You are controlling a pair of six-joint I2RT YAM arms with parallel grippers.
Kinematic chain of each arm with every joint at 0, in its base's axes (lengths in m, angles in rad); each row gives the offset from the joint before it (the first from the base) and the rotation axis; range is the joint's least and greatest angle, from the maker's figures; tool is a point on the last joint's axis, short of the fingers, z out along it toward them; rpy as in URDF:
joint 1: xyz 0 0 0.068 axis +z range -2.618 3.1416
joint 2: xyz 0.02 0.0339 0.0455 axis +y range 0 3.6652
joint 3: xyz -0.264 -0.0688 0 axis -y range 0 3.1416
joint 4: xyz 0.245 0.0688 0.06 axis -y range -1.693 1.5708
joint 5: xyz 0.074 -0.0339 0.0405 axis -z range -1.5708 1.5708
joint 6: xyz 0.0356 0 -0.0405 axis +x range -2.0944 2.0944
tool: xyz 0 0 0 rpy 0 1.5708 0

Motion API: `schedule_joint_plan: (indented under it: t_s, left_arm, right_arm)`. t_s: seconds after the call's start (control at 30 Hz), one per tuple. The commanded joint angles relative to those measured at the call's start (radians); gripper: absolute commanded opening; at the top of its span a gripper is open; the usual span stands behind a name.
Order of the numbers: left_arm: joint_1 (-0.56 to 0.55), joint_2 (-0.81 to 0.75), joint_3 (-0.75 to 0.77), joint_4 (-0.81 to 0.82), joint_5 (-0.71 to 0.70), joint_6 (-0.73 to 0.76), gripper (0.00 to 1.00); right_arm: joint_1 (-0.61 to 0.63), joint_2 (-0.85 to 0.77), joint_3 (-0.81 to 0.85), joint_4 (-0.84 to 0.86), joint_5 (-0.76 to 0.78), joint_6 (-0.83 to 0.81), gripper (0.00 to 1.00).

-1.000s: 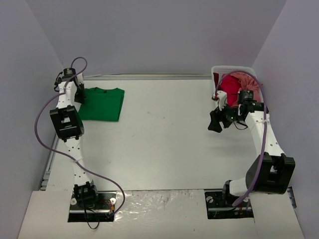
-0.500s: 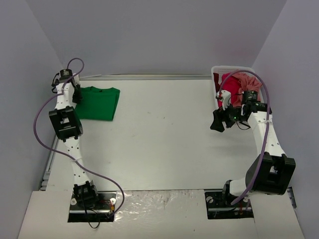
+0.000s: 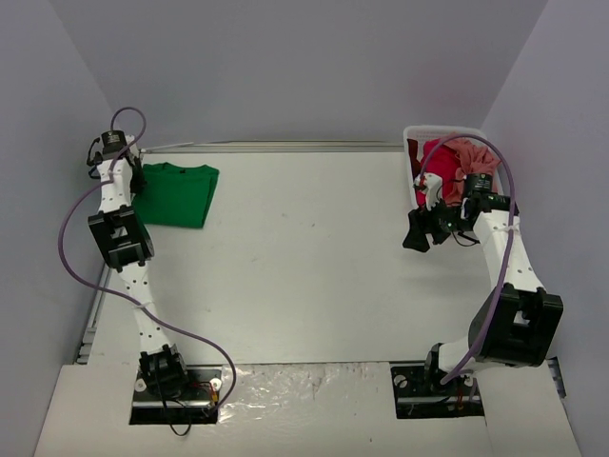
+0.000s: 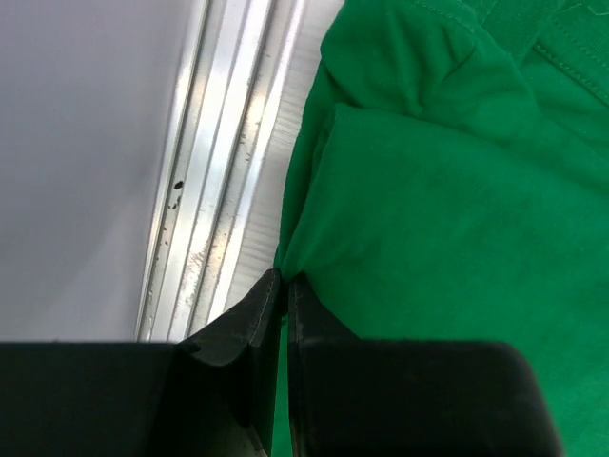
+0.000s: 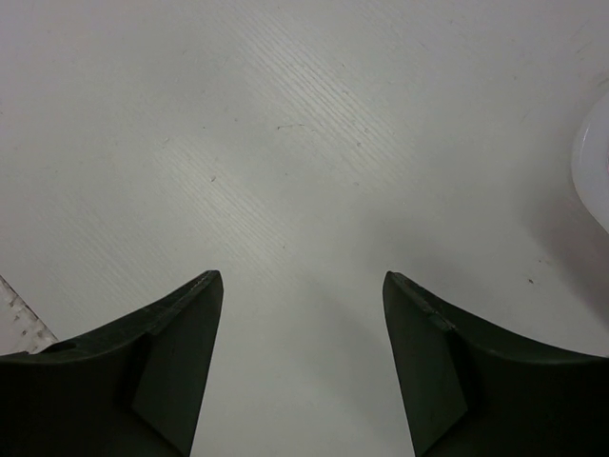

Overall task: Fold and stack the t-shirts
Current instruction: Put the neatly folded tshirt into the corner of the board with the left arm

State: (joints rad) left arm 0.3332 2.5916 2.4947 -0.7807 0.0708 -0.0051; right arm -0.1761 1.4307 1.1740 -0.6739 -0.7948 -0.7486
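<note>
A folded bright green t-shirt (image 3: 178, 195) lies at the table's far left. My left gripper (image 3: 135, 179) is shut on its left edge; in the left wrist view the closed tips (image 4: 284, 277) pinch a fold of the green cloth (image 4: 447, 219). A crimson red t-shirt (image 3: 439, 168) and a salmon pink one (image 3: 469, 151) are heaped in the white basket (image 3: 411, 141) at the far right. My right gripper (image 3: 415, 234) hangs open just left of the basket. Only bare table shows between its fingertips (image 5: 303, 277).
A metal rail (image 4: 221, 162) runs along the table's left edge right beside the green t-shirt, with the grey wall beyond it. A white basket corner (image 5: 596, 162) shows at the right of the right wrist view. Both arm bases sit at the near edge.
My left gripper has dragged the green t-shirt leftward toward the table's edge. The right gripper has shifted slightly right, closer to the basket, still open.
</note>
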Motion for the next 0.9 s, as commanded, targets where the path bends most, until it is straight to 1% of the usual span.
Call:
schedule_joint_plan:
  t_s: [0.0,0.57,0.63,0.67,0.73,0.77,0.87]
  left_arm:
    - [0.021,0.010,0.056,0.014,-0.026,-0.048,0.02]
    - [0.030,0.021,0.046,0.044,-0.005,-0.113,0.02]
    - [0.030,0.010,0.041,0.046,-0.011,-0.116,0.04]
    - [0.030,0.006,0.038,0.046,-0.014,-0.116,0.10]
    - [0.030,-0.010,0.030,0.047,-0.028,-0.115,0.20]
    - [0.030,-0.019,0.026,0.049,-0.034,-0.113,0.29]
    - [0.029,-0.054,-0.002,0.058,-0.046,-0.111,0.40]
  right_arm:
    - [-0.005,0.010,0.007,-0.033,-0.027,0.005,0.64]
    - [-0.008,0.034,0.009,-0.036,-0.026,-0.003,0.64]
    - [-0.010,0.030,0.006,-0.035,-0.027,-0.006,0.64]
    - [-0.010,0.028,0.001,-0.035,-0.027,-0.008,0.64]
    - [-0.011,0.017,-0.007,-0.035,-0.032,-0.014,0.64]
    - [-0.011,0.013,-0.011,-0.035,-0.035,-0.017,0.64]
    - [-0.010,-0.012,-0.025,-0.033,-0.043,-0.023,0.65]
